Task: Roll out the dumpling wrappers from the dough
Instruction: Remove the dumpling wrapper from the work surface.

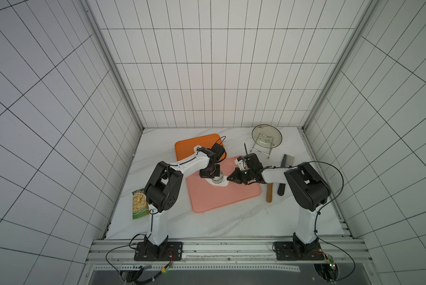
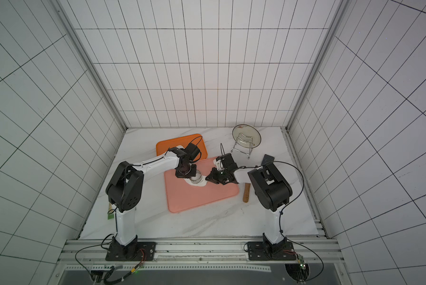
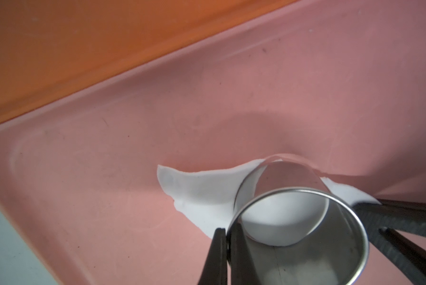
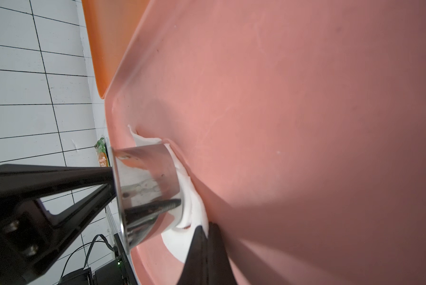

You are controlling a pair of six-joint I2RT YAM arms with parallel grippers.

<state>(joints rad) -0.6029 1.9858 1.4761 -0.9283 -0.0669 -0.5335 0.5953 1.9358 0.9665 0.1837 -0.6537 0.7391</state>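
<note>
A thin, irregular white sheet of dough [image 1: 222, 185] [image 2: 202, 185] [image 3: 197, 187] [image 4: 175, 244] lies on the pink mat [image 1: 222, 199]. The steel ring cutter [image 1: 217, 179] [image 3: 305, 246] [image 4: 147, 182] stands on the dough, and white dough fills its inside. My left gripper [image 1: 212, 175] [image 3: 228, 230] is shut on the ring's wall. My right gripper [image 1: 229, 178] [image 2: 207, 178] [image 4: 208, 228] is shut on the dough's edge beside the ring, and that edge looks slightly lifted. I see no separate dumpling wrappers for certain; a white patch [image 2: 180, 147] on the orange board is mostly hidden by the left arm.
The orange board [image 1: 189, 145] lies behind the pink mat and touches it. A wooden rolling pin [image 1: 269, 193] and a cleaver [image 1: 288, 160] lie right of the mat, partly under the right arm. A glass plate on a wire rack [image 1: 266, 135] stands at the back right. A food packet [image 1: 139, 203] lies at the left.
</note>
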